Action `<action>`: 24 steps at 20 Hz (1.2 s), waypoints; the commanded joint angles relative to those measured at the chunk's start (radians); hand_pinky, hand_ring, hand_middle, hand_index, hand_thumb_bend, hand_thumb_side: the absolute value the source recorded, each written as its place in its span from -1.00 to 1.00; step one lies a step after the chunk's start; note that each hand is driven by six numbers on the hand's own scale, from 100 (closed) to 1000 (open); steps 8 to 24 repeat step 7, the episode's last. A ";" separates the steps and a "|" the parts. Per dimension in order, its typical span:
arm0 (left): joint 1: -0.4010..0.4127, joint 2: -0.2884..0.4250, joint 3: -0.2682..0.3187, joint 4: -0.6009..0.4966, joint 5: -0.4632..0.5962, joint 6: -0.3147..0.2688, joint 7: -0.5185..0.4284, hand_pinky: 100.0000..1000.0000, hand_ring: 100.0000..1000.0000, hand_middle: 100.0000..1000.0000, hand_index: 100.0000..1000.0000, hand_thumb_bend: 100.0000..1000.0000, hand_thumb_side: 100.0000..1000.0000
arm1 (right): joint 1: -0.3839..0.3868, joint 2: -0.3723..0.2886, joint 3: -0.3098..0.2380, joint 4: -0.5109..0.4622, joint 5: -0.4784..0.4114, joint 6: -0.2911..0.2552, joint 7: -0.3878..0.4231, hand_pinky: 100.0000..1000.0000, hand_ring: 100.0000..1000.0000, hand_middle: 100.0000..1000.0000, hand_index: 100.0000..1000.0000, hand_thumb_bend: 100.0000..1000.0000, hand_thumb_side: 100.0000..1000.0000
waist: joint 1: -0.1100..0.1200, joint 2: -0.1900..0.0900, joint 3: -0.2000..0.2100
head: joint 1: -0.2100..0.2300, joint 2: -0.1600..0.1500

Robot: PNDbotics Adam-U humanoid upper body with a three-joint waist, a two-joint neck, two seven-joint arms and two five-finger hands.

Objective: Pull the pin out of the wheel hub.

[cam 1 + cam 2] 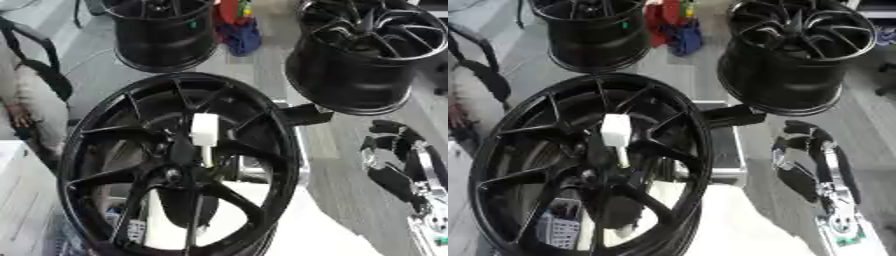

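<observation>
Nearest to me lies the large black multi-spoke alloy wheel hub (175,165), roughly level with its spoked face up. A white block-headed pin (205,131) sticks out just above the hub's centre, its thin shaft running down toward the centre boss; nothing touches it. Through the lower spokes I see a pale surface and a small grey basket with things in it.

At the right side, my right robot hand (807,165) rests well apart from the hub, its black and silver fingers slightly curled but relaxed and apart, holding nothing. My left robot hand shows in neither view.

Behind the hub's right rim sits a metal-edged case (726,150). Farther back, two more black wheel rims stand on the grey floor, one at far left (166,35), one at far right (367,55), with red and blue items (238,30) between them.
</observation>
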 commanded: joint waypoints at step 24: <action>0.000 -0.098 0.035 -0.030 0.005 0.006 0.044 0.10 0.06 0.26 0.44 0.03 -0.72 | -0.011 -0.004 -0.003 -0.017 -0.011 -0.003 0.000 0.42 0.14 0.26 0.46 -1.00 -1.00 | -0.002 -0.010 0.007 | 0.003 -0.013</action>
